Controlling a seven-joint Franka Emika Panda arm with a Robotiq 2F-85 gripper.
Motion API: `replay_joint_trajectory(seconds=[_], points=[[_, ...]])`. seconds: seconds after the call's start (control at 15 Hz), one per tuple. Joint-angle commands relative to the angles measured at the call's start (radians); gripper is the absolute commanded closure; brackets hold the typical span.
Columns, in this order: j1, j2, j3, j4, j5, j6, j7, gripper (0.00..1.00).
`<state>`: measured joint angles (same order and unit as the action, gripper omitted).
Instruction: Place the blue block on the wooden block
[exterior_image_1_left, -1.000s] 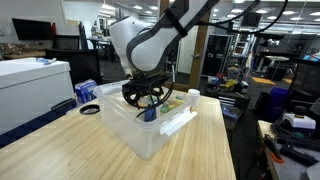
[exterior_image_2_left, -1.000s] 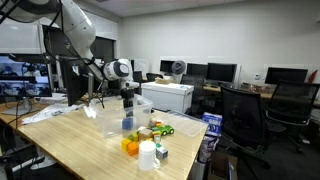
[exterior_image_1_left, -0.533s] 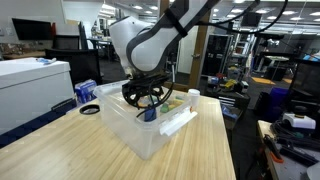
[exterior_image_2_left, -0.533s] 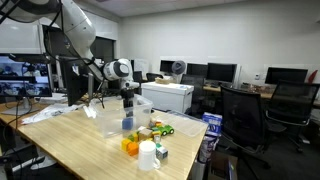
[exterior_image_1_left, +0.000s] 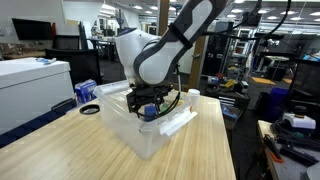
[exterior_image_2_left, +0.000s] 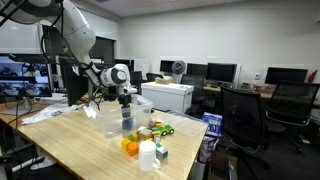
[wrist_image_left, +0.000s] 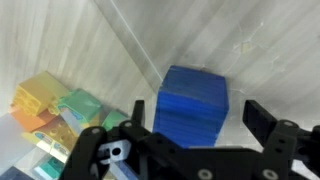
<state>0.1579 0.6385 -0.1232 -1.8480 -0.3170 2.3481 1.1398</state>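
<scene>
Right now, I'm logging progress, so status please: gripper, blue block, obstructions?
Gripper open, fingers either side of blue block. Block inside clear bin, not gripped. Bin wall close alongside.

An open-plan office lab, shown by rows of dark monitors (exterior_image_2_left: 285, 75), black swivel chairs (exterior_image_2_left: 243, 112) and a long wood-topped work surface (exterior_image_1_left: 60, 140).

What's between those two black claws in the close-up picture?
The blue block sits between the gripper's open fingers, with a gap on either side. The wrist view shows it.
</scene>
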Motion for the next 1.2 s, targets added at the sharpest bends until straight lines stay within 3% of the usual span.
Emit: replay_joint_trajectory(seconds=[0.0, 0.13, 0.33, 0.47, 0.87, 1.13], points=[[-0.027, 0.007, 0.002, -0.052, 0.038, 0.069, -0.069, 0.25], [-0.027, 0.008, -0.005, -0.066, 0.038, 0.109, -0.074, 0.33], [-0.019, -0.002, -0.015, -0.080, 0.032, 0.156, -0.092, 0.55], [-0.009, -0.027, -0.020, -0.090, 0.022, 0.145, -0.113, 0.65], [0.028, -0.178, -0.018, -0.153, -0.009, 0.070, -0.244, 0.68], [0.036, -0.352, -0.011, -0.219, -0.040, 0.094, -0.267, 0.68]])
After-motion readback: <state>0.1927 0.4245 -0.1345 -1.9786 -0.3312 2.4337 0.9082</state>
